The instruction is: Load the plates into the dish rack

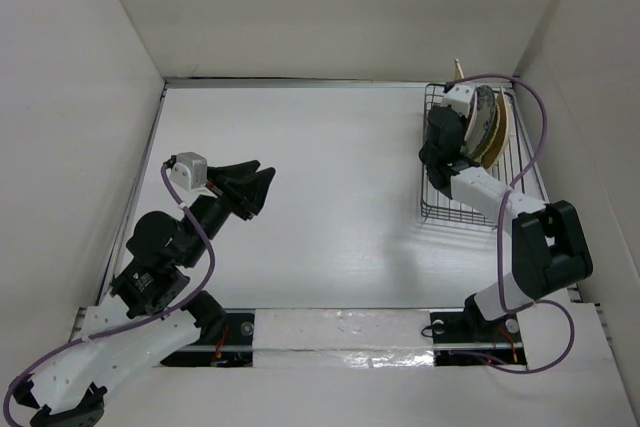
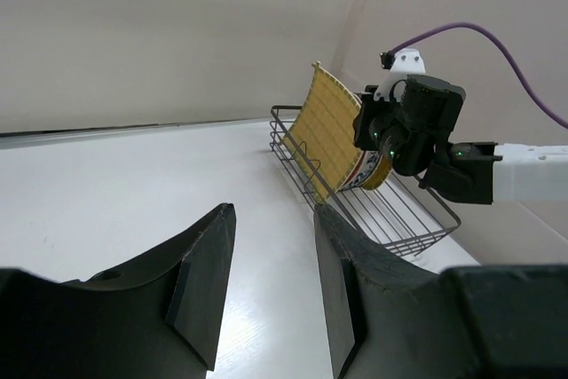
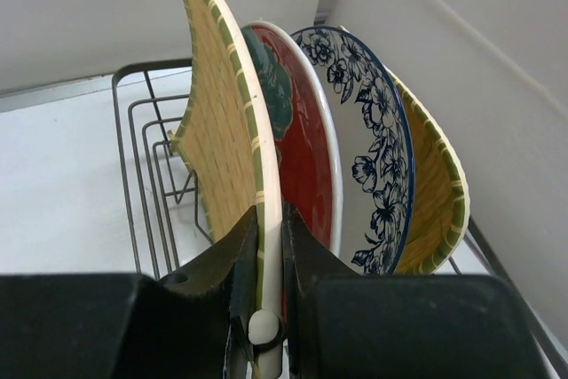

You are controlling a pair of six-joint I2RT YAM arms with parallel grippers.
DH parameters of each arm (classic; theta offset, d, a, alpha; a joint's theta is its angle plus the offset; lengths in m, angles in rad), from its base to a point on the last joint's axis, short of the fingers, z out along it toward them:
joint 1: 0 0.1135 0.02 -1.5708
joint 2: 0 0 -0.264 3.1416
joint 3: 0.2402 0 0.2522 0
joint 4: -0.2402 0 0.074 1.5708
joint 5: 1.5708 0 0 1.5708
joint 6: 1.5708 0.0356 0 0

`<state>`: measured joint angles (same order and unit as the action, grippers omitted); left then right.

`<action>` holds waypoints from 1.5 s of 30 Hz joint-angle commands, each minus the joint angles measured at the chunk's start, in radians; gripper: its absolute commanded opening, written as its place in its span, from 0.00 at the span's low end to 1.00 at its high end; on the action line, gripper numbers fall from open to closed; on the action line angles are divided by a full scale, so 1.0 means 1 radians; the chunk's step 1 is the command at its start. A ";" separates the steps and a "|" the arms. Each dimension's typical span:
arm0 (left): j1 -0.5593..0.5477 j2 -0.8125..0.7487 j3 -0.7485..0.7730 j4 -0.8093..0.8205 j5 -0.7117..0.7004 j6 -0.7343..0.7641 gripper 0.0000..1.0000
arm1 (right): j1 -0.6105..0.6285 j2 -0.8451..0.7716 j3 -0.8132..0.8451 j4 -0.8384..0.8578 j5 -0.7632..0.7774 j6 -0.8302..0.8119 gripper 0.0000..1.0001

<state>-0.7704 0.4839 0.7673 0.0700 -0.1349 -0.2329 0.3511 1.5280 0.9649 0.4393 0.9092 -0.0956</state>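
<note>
The grey wire dish rack (image 1: 440, 209) stands at the back right. Several plates stand on edge in it. In the right wrist view I see, left to right, a yellow woven plate (image 3: 217, 130), the red-rimmed plate (image 3: 302, 157), the blue-and-white floral plate (image 3: 373, 157) and another yellow woven plate (image 3: 435, 193). My right gripper (image 3: 269, 219) is shut on the near rim of the first yellow plate, over the rack (image 3: 133, 184). My left gripper (image 1: 262, 182) is open and empty above the table at mid-left, well clear of the rack; its view shows the rack (image 2: 390, 219) and the yellow plate (image 2: 328, 130).
White walls enclose the table on the left, back and right. The rack sits close to the right wall. A purple cable (image 1: 540, 137) loops from the right arm over the rack's right side.
</note>
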 commanded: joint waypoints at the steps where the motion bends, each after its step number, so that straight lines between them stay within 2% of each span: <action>1: 0.002 0.010 0.006 0.043 -0.005 0.012 0.38 | -0.014 -0.011 0.001 0.069 0.014 0.132 0.00; 3: 0.002 0.013 0.004 0.045 -0.009 0.014 0.38 | -0.023 -0.026 -0.014 0.044 -0.003 0.169 0.02; 4: 0.002 0.015 0.004 0.042 -0.008 0.014 0.38 | -0.023 -0.034 -0.018 0.014 -0.012 0.206 0.14; 6: 0.002 0.018 0.007 0.040 -0.006 0.014 0.38 | -0.032 -0.058 -0.026 -0.019 -0.029 0.237 0.31; 7: 0.002 0.018 0.009 0.042 -0.006 0.014 0.38 | -0.032 -0.068 -0.031 -0.031 -0.033 0.247 0.48; 9: 0.002 0.021 0.004 0.044 -0.009 0.015 0.40 | -0.043 -0.109 -0.031 -0.050 -0.058 0.258 0.61; 10: 0.002 0.024 0.004 0.039 -0.011 0.017 0.40 | -0.043 -0.121 -0.023 -0.082 -0.070 0.272 0.70; 17: 0.002 0.031 0.006 0.034 -0.045 0.029 0.48 | -0.043 -0.268 0.052 -0.235 -0.191 0.324 0.99; 22: 0.002 0.036 -0.003 0.045 -0.054 0.044 0.59 | -0.021 -0.403 0.083 -0.353 -0.358 0.378 0.97; 26: 0.002 0.045 -0.002 0.050 -0.077 0.052 0.68 | 0.072 -0.529 0.081 -0.412 -0.534 0.399 1.00; 30: 0.002 0.053 -0.006 0.056 -0.123 0.066 0.80 | 0.166 -0.606 0.025 -0.346 -0.917 0.415 1.00; 32: 0.002 0.045 -0.010 0.060 -0.153 0.079 0.86 | 0.221 -0.632 -0.003 -0.304 -1.033 0.441 1.00; 36: 0.002 0.022 -0.028 0.082 -0.229 0.098 0.94 | 0.291 -0.654 -0.040 -0.257 -1.067 0.451 1.00; 41: 0.002 0.027 -0.028 0.085 -0.282 0.116 0.97 | 0.301 -0.618 -0.077 -0.251 -1.038 0.451 1.00; 45: 0.002 0.044 -0.026 0.083 -0.273 0.113 0.99 | 0.301 -0.603 -0.088 -0.235 -1.035 0.451 1.00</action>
<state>-0.7704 0.5156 0.7448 0.0944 -0.3836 -0.1352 0.6483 0.9306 0.8776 0.1421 -0.1020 0.3477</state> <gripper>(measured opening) 0.980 0.994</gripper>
